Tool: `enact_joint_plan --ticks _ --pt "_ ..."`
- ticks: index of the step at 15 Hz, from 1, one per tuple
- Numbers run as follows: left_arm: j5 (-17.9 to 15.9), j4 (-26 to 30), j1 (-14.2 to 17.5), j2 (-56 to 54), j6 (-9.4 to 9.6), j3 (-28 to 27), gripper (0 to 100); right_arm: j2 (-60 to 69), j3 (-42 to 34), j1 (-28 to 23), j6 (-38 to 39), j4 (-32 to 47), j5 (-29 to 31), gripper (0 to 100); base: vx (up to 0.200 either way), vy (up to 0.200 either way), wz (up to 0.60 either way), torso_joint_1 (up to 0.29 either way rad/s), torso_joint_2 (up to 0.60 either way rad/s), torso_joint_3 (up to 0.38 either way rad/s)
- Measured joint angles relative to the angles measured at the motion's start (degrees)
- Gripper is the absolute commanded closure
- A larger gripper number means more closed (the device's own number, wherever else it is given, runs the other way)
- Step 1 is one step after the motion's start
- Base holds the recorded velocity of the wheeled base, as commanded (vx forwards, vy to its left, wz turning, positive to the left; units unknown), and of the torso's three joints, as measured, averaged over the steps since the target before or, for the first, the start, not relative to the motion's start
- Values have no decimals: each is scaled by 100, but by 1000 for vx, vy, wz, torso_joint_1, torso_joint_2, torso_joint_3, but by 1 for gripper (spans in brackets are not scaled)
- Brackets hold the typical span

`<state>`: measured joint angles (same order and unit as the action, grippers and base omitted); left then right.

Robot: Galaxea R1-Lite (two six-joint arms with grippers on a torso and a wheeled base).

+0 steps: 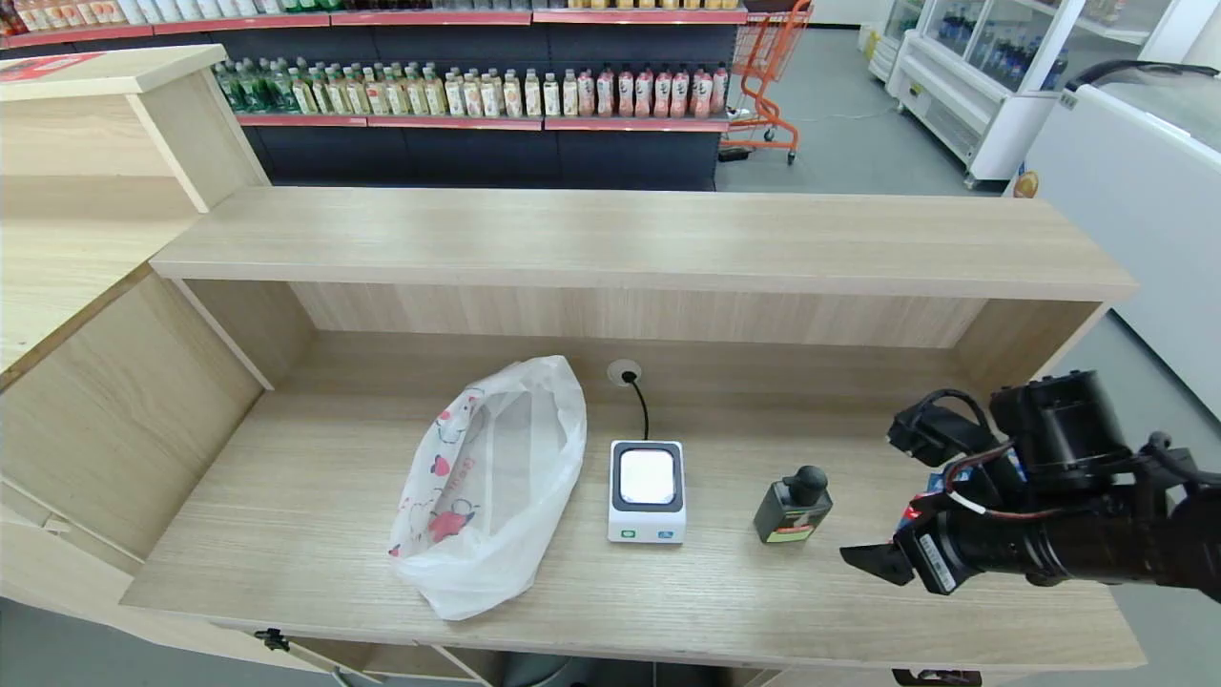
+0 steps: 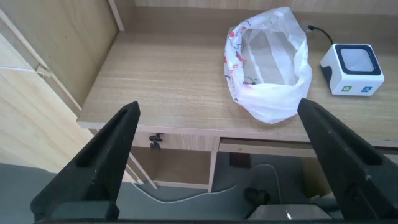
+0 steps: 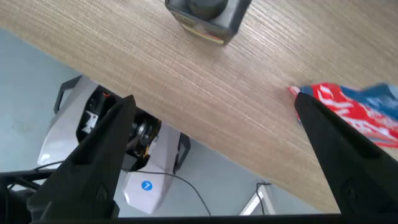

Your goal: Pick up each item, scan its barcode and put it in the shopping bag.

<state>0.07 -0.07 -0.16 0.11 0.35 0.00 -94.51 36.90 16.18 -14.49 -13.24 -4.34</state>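
Note:
A white plastic shopping bag [image 1: 491,487] with red prints lies open on the wooden counter [image 1: 315,534], left of the white barcode scanner [image 1: 647,489]. A dark green bottle [image 1: 794,506] with a black cap stands right of the scanner. My right gripper [image 1: 882,563] hangs open over the counter's front right edge, near the bottle [image 3: 205,15] and a red and blue packet [image 3: 354,115], holding nothing [image 3: 217,168]. My left gripper [image 2: 217,162] is open and empty, in front of the counter's edge, facing the bag [image 2: 267,62] and scanner [image 2: 351,68].
A raised wooden ledge [image 1: 630,239] runs along the back of the counter, with side walls at left and right. The scanner's black cable [image 1: 641,405] goes into a hole at the back. Bare counter lies left of the bag.

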Motion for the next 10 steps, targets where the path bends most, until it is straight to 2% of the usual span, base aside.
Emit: enact_joint_plan --ticks 2,5,10 --pt "0 0 0 0 0 0 0 -501 141 151 -72 -595 57 0 0 0 0 0 0 0" --pt "0 0 0 0 0 0 0 -1086 254 207 -824 -1281 194 0 0 0 0 0 0 0" --pt "0 0 0 0 0 0 0 -1705 480 215 -994 -1653 -37 0 0 0 0 0 0 0"
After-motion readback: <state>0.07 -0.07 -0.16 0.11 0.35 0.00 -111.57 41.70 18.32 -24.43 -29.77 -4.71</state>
